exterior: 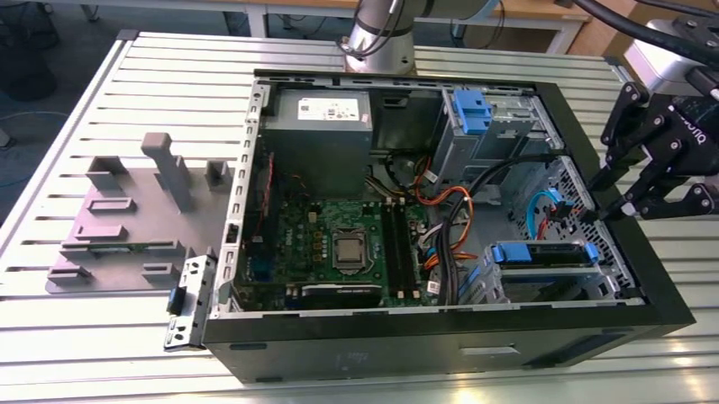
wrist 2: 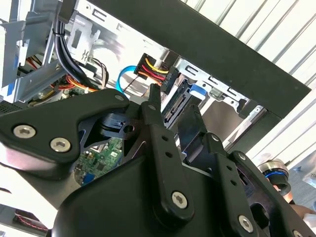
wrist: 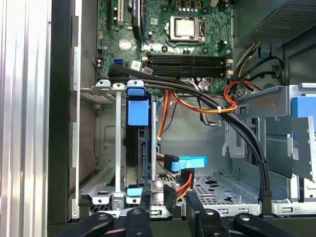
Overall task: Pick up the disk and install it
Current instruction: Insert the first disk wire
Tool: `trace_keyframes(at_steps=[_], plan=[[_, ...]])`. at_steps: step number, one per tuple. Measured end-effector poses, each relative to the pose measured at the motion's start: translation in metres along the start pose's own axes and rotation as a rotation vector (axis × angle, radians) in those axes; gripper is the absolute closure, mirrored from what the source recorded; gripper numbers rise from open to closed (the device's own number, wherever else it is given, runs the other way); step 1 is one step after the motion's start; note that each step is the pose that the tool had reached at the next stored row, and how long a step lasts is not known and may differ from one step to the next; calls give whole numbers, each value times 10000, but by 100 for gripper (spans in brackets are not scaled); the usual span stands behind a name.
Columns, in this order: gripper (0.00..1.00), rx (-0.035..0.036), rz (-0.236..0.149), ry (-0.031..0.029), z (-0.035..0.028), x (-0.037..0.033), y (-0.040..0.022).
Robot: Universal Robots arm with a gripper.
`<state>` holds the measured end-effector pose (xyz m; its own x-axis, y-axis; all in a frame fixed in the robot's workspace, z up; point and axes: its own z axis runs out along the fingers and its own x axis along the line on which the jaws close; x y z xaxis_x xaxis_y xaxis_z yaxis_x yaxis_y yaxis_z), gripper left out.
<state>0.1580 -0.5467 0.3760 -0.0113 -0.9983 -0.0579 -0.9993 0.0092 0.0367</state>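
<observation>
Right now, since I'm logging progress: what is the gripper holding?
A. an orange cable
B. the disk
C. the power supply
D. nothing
D: the gripper hangs open and empty over the edge of the case, while the disk sits in its grey bay.

An open black computer case (exterior: 450,349) lies on its side on a slatted metal table (exterior: 67,337). Inside it, a green motherboard (exterior: 337,240) carries a square processor (exterior: 348,250), with a grey power supply (exterior: 320,118) beside it bearing a white sticker. Orange, red and black cables (exterior: 444,210) cross the middle, and a light blue flat cable (wrist: 190,162) shows in the first wrist view. On the table at the exterior view's left sits a grey fixture (exterior: 124,223) of upright blocks.
</observation>
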Motion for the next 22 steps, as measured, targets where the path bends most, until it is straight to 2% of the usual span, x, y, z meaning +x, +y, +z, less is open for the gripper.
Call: trace_keyframes(at_steps=[15,22], plan=[[59,-54,4,9,32,-29,-65],[59,-77,6,10,64,-29,-73]])
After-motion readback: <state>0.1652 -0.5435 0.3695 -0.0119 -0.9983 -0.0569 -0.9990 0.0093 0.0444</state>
